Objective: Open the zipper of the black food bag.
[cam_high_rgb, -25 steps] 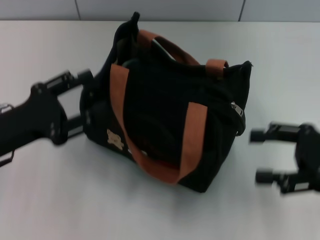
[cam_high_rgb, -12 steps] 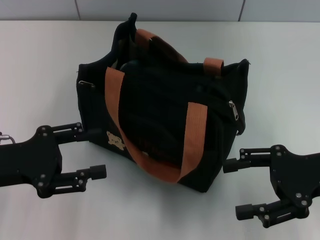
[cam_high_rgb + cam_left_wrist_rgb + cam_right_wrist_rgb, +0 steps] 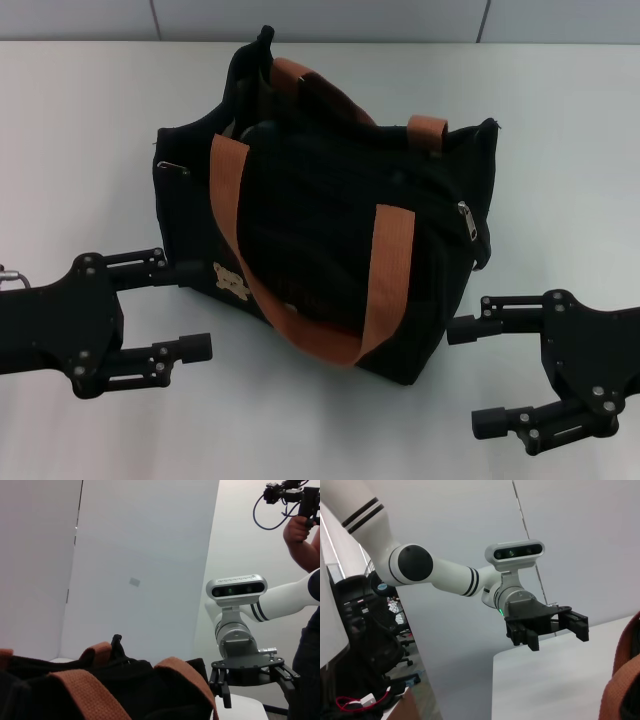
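Note:
The black food bag (image 3: 330, 230) stands on the white table, with orange-brown handles (image 3: 385, 270) draped over it and a tan bear patch (image 3: 231, 279) on its front. The zipper's silver pull tab (image 3: 466, 213) hangs at the bag's right end. My left gripper (image 3: 180, 308) is open, low at the bag's front left and apart from it. My right gripper (image 3: 467, 377) is open at the bag's front right, one finger close to the corner. In the left wrist view, the bag's top and straps (image 3: 95, 692) show. In the right wrist view, only a strap edge (image 3: 622, 685) shows.
The white table (image 3: 80, 120) spreads around the bag, with a grey wall behind it. The left wrist view shows the right gripper (image 3: 255, 690) farther off and a person holding a device (image 3: 300, 510). The right wrist view shows the left gripper (image 3: 551, 631) and office chairs (image 3: 365, 630).
Over the last second, my left gripper drew back from the bag's left end toward the front. My right gripper moved toward the front. The bag barely shifted. Nothing has moved in the last half second.

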Motion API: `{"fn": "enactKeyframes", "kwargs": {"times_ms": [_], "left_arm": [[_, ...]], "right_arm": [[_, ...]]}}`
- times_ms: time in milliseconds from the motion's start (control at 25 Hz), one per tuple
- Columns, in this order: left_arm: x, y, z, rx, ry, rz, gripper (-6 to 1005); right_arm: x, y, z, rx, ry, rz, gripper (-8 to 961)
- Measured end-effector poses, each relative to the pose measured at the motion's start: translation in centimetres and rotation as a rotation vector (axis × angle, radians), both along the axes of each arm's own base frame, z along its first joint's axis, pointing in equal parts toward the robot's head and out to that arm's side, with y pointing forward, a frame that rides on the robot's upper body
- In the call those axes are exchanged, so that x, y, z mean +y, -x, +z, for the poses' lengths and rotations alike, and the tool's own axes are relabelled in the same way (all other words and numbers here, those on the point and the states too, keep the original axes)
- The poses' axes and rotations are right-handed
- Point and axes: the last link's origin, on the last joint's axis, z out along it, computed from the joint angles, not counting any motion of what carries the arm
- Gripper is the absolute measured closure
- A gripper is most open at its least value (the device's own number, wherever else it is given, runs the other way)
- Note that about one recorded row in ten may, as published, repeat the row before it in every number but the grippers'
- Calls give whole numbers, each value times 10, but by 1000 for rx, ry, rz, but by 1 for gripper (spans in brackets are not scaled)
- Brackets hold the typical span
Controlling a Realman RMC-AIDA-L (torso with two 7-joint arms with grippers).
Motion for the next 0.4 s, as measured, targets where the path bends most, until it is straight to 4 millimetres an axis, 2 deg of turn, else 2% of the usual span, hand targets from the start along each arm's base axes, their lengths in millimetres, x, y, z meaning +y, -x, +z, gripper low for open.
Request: {"fn": "enactKeyframes", "kwargs": {"times_ms": [400], "left_arm": [[1,-2,-1,-4,1,-5,301]], "right_arm": [[0,1,-1,1,1,1,126]]}}
